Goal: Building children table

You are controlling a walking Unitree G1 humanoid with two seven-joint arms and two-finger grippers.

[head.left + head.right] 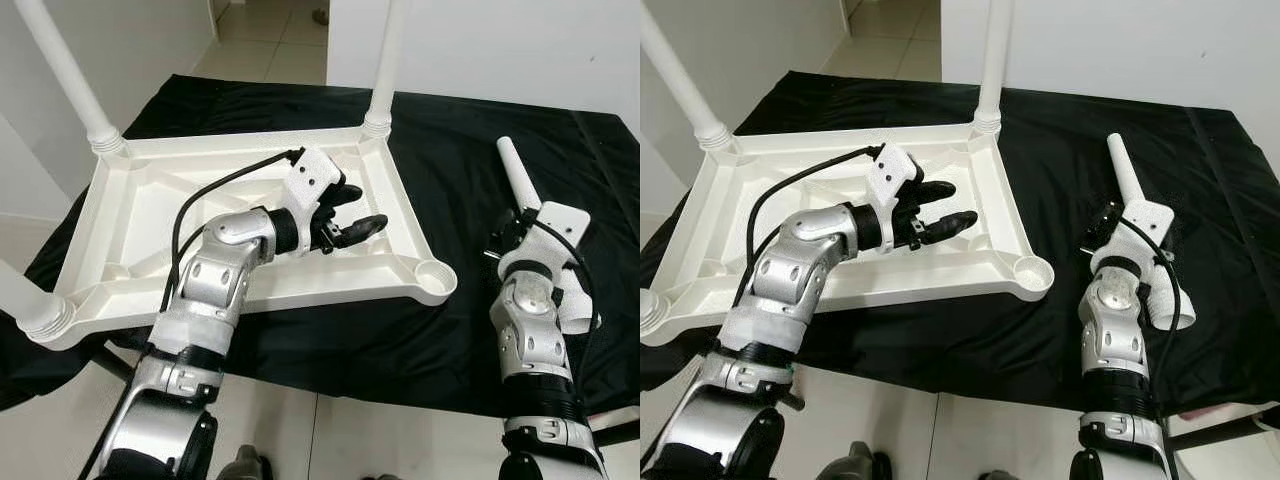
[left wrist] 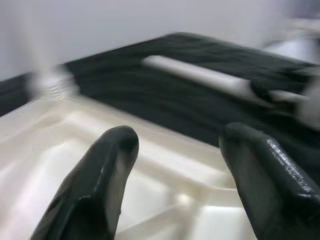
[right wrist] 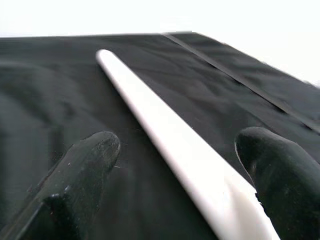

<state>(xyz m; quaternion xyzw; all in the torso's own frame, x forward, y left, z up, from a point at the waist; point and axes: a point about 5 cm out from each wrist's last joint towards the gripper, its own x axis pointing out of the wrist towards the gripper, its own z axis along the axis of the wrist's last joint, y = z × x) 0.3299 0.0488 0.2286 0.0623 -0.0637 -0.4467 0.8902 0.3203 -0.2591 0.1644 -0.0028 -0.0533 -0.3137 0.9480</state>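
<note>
The white plastic tabletop (image 1: 330,290) lies upside down on a black cloth. White legs stand in three corners: far left (image 1: 65,75), far right (image 1: 385,60) and near left (image 1: 20,295). The near right socket (image 1: 434,275) holds nothing. A loose white leg (image 1: 517,175) lies on the cloth to the right of the tabletop. My right gripper (image 3: 180,145) is open, with one finger on each side of this leg (image 3: 165,135) near its thick end. My left gripper (image 1: 366,207) hovers open over the tabletop's underside, holding nothing.
The black cloth (image 1: 470,120) covers a low surface whose near edge runs beneath my arms. White walls stand to the left and behind, and tiled floor (image 1: 260,45) shows beyond the far edge.
</note>
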